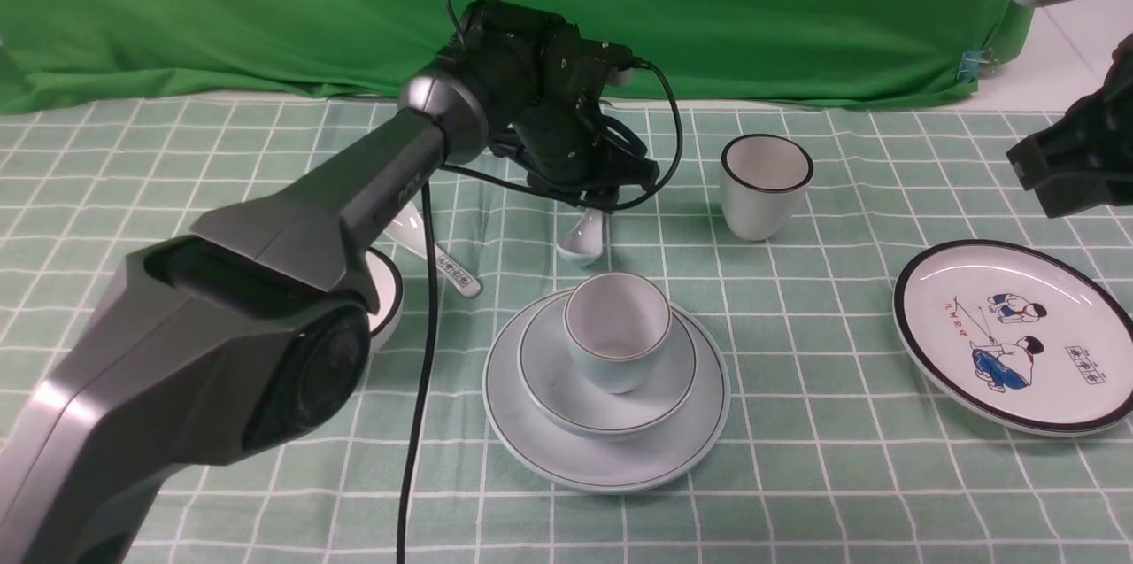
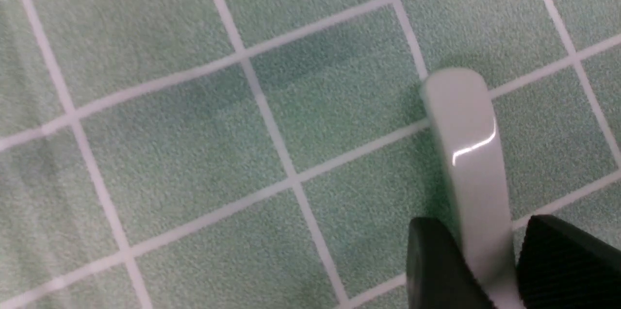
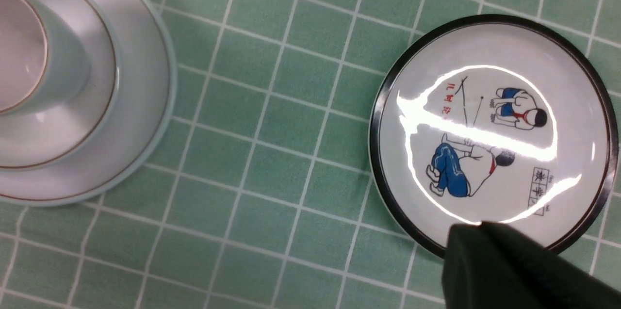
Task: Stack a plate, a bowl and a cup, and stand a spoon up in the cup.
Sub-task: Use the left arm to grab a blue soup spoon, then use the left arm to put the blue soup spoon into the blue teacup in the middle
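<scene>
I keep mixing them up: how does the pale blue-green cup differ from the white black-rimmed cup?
The pale blue-green cup has a thin brownish rim line; the white cup has a thick black rim. The pale blue-green cup stands in the bowl on the plate; the white cup stands alone on the tablecloth. Both are upright, handleless and empty.

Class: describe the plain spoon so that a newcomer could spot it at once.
Find the pale blue-green plate, bowl and cup stacked mid-table. Just behind them lies the spoon, its handle under the left gripper. Unlike the other spoon further left, it has no dark markings.
</scene>
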You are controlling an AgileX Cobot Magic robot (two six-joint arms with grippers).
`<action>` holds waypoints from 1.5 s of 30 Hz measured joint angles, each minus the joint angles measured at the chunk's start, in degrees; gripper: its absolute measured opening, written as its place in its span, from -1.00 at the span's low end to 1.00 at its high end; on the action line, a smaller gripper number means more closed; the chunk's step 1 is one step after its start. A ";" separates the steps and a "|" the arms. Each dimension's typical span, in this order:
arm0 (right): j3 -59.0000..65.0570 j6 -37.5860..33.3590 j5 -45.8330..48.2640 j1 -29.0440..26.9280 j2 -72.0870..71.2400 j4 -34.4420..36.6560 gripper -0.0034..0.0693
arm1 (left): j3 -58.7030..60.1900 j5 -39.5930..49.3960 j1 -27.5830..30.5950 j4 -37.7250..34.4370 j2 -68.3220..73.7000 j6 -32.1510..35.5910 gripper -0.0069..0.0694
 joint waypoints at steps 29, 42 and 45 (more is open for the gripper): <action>0.00 -0.06 -0.67 0.00 0.00 0.98 -0.68 | -5.80 11.55 0.00 1.18 -20.97 1.73 -0.69; 0.00 -0.06 -1.06 0.00 0.00 1.32 -0.66 | 39.68 -4.13 -3.93 7.99 -48.69 -1.90 -0.74; 0.00 -0.06 -1.06 0.00 0.00 1.32 -0.66 | 59.20 -25.15 -4.12 6.28 -57.26 -3.98 -0.74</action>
